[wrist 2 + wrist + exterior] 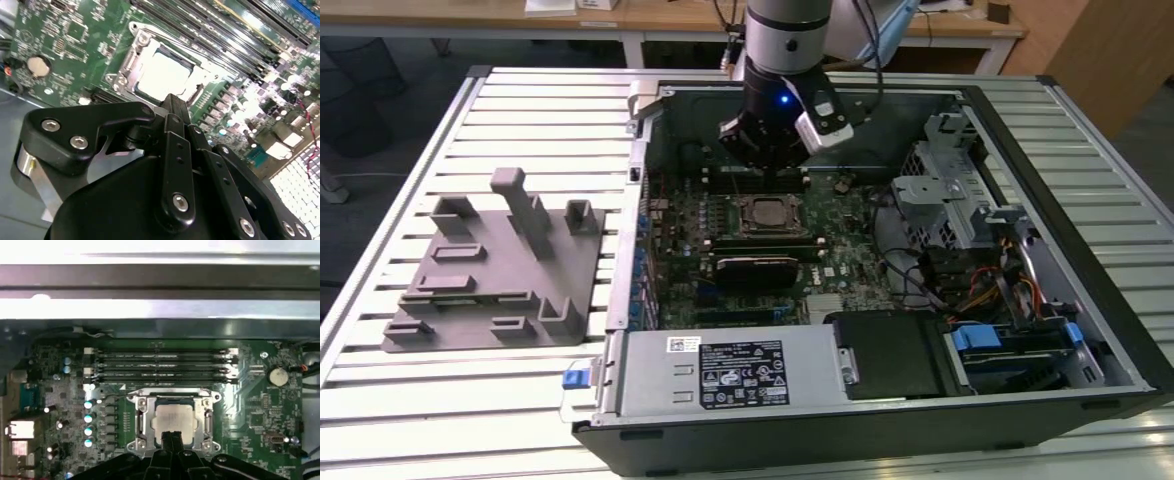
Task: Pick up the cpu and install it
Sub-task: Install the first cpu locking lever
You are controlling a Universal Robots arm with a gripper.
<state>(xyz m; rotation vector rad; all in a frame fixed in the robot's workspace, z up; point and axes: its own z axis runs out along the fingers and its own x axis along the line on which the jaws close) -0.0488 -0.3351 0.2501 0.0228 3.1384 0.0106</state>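
Observation:
The cpu (174, 415), a pale silver square, lies flat inside the metal-framed socket (140, 416) on the green motherboard (851, 262). It also shows in the second wrist view (161, 76) and in the exterior view (762, 212). My gripper (767, 172) hangs just above the board, a little to the far side of the socket. In both wrist views its two black fingers (167, 441) are pressed together with nothing between them, their tips (174, 102) over the near edge of the cpu. I cannot tell whether the tips touch the chip.
The open computer case (1067, 290) holds a power supply (720, 375), a drive cage (958, 200) and cables at the exterior view's right. Memory slots (160, 365) run beside the socket. A grey holder with upright posts (487, 275) stands on the slatted table at the exterior view's left.

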